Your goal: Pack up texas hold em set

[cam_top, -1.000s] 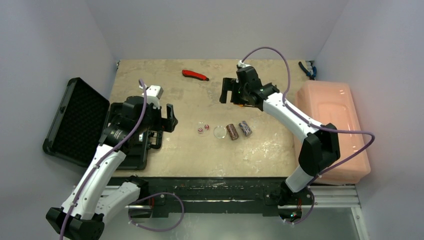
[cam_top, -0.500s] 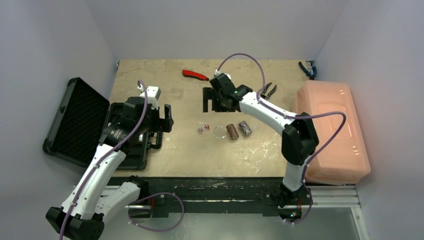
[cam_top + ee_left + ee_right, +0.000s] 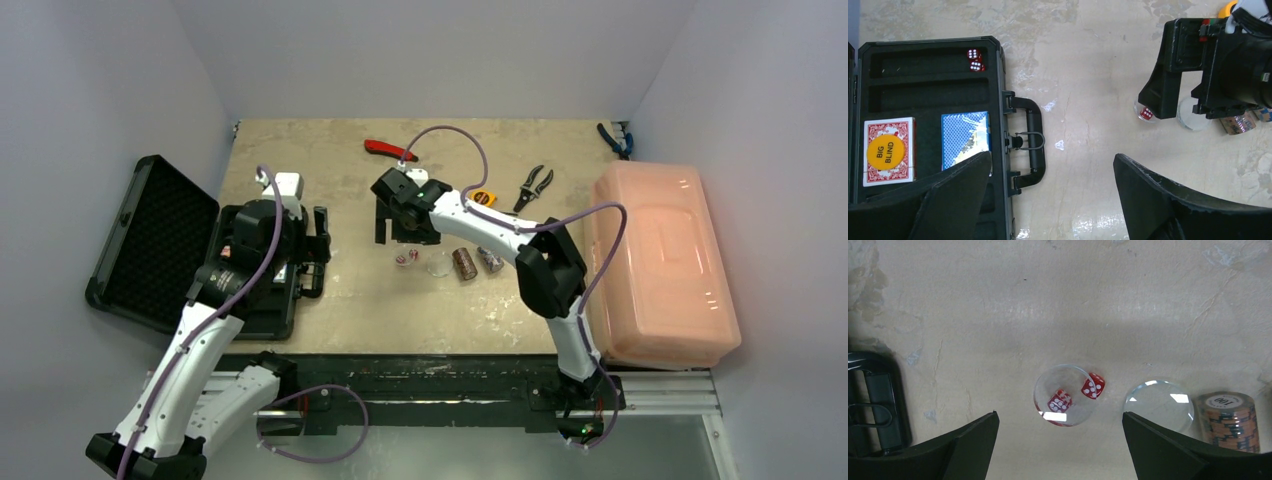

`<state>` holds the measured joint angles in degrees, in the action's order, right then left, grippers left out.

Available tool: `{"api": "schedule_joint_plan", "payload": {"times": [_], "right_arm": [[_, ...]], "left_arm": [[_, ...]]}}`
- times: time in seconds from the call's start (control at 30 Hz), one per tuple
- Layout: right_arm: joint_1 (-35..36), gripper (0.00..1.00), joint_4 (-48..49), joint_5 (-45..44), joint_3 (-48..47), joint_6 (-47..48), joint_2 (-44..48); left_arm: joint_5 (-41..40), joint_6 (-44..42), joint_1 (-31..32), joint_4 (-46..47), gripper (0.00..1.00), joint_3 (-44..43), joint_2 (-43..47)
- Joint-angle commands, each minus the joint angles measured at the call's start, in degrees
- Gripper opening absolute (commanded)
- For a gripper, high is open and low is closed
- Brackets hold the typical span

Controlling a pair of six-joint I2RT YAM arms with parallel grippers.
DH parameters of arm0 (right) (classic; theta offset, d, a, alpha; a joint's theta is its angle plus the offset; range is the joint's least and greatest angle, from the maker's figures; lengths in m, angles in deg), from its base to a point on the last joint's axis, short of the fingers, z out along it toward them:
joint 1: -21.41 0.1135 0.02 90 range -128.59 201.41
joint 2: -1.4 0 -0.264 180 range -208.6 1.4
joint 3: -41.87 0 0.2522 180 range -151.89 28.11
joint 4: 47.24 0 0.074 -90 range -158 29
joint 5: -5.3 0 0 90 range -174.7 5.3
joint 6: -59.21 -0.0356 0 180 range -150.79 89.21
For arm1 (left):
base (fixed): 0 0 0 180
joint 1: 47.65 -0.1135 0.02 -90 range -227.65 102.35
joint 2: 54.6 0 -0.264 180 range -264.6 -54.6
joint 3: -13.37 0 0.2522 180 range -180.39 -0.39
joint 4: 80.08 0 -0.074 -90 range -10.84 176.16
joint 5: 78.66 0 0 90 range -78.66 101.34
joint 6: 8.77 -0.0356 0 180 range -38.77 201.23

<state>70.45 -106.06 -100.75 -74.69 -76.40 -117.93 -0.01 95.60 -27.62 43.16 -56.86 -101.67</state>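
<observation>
The black case lies open at the left, its foam lid (image 3: 150, 240) swung out and its base (image 3: 930, 95) under my left arm. The base holds a red card deck with a BIG BLIND button (image 3: 889, 151), a blue deck (image 3: 965, 137) and two red dice (image 3: 974, 59). My left gripper (image 3: 1052, 167) is open and empty, above the case handle (image 3: 1030, 137). My right gripper (image 3: 1060, 432) is open above a clear disc with two red dice (image 3: 1065, 395). A second clear disc (image 3: 1159, 406) and a striped chip roll (image 3: 1230, 420) lie to its right. Both chip rolls (image 3: 464, 264) (image 3: 490, 260) show from above.
A red-handled tool (image 3: 390, 150) lies at the back. A yellow tape measure (image 3: 484, 197) and black pliers (image 3: 533, 185) lie behind the right arm. Blue pliers (image 3: 612, 138) sit at the back right corner. A pink lidded box (image 3: 660, 265) stands along the right edge.
My right arm has swung left and forward from the back middle to over the clear discs. My left gripper has shifted slightly left toward the case.
</observation>
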Motion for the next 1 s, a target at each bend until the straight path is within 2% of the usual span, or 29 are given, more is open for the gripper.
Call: {"api": "schedule_joint_plan", "payload": {"times": [0.0,0.2,0.67,0.97], "right_arm": [[1.2,0.99,-3.06,-3.24,-4.71,-3.32,-1.29],[1.85,0.99,-5.34,-4.97,-7.76,-4.71,-4.73],[2.03,0.99,-5.58,-5.53,-8.45,-6.33,-8.88],[2.03,0.92,-5.33,-5.68,-9.07,-6.55,-10.64]], "left_arm": [[-1.66,0.57,0.36,0.34,0.92,-2.07,1.0],[-1.57,0.44,0.36,0.25,0.92,-1.98,1.18],[-1.23,0.39,0.36,0.34,0.92,-1.98,1.45],[-1.21,0.4,0.34,0.27,0.92,-1.98,1.54]]}}
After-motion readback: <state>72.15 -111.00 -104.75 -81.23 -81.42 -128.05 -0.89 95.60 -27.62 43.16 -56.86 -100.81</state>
